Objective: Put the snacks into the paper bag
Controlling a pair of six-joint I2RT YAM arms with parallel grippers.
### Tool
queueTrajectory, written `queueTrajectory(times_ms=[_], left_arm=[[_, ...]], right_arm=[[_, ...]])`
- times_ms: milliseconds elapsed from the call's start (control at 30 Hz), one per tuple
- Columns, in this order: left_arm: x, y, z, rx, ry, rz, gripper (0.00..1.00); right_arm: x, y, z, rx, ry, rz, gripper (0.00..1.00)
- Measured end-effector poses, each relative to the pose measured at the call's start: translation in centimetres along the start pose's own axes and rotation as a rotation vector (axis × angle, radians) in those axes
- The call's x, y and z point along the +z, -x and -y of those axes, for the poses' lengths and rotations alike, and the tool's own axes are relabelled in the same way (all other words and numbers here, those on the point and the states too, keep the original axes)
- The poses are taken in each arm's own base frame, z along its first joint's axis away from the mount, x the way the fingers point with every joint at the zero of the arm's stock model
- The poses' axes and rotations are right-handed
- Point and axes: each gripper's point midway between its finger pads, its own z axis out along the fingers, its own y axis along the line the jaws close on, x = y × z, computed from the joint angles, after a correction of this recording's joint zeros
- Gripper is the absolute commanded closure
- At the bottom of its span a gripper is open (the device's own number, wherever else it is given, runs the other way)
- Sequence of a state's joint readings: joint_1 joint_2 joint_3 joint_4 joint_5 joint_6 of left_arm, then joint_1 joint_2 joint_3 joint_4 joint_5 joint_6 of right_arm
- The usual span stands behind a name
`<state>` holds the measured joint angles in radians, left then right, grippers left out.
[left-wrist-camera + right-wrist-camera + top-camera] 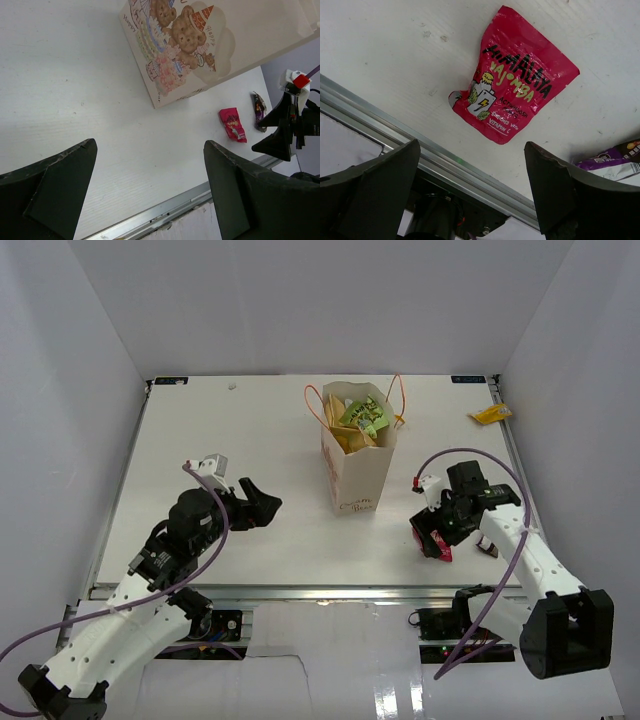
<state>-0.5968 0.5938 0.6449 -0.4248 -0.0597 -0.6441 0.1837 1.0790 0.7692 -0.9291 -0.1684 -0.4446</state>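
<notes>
1. Tall cream-beige paper bag with thin orange cord handles: upright on the white bench, towards the far middle, mouth open. Teddy-bear print on the side seen by the left wrist camera.
2. Inside the bag's mouth: a small green foil packet, lying on top of a large yellow chip bag.
3. Glossy pink-red foil packet: flat on the bench near its front edge, outside the paper bag, to the right of it and well apart from it.
4. Dark brown-and-purple foil packet: flat on the bench just to the right of the pink-red packet, with a narrow gap between them.
5. Small yellow foil packet: alone near the far right corner of the bench, well apart from everything else.
6. Right end effector: spread wide, holds nothing. Hangs low over the front of the bench by the metal rail, with the pink-red packet straight ahead of its open fingers.
7. Left end effector: spread wide, holds nothing. Hovers over bare bench to the left of the paper bag, pointed towards it.
</notes>
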Motion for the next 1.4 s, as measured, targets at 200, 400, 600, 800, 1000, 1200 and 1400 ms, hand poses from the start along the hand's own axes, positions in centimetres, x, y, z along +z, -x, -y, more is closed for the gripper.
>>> queueTrajectory(times_ms=[200, 400, 600, 800, 1000, 1200, 1400], left_arm=[[0.4, -1.0, 0.0, -0.016, -0.008, -0.035, 0.02], [0.5, -0.9, 0.5, -0.032, -0.031, -0.033, 0.02], [0.1, -0.7, 0.7, -0.05, -0.045, -0.017, 0.02], [-0.4, -0.8, 0.7, -0.08, -0.051, -0.01, 0.02], [-0.8, -1.1, 0.5, -0.101, -0.047, -0.016, 0.02], [-1.3, -1.2, 0.4, -0.116, -0.046, -0.016, 0.02], [-1.5, -1.3, 0.4, -0.118, -0.044, -0.019, 0.02]], right_arm=[[0.7, 0.1, -0.6, -0.049, -0.014, -0.026, 0.1], [1.5, 0.1, -0.8, -0.109, -0.012, -0.102, 0.08], [2.2, 1.5, -0.8, -0.227, -0.045, -0.121, 0.05], [4.7, -1.9, -1.5, -0.319, -0.053, -0.297, 0.15], [5.7, -2.5, 0.0, -0.345, -0.13, -0.361, 0.28], [5.7, -2.2, 0.8, -0.373, -0.168, -0.361, 0.68], [5.3, -1.6, -0.2, -0.413, -0.111, -0.305, 0.74]])
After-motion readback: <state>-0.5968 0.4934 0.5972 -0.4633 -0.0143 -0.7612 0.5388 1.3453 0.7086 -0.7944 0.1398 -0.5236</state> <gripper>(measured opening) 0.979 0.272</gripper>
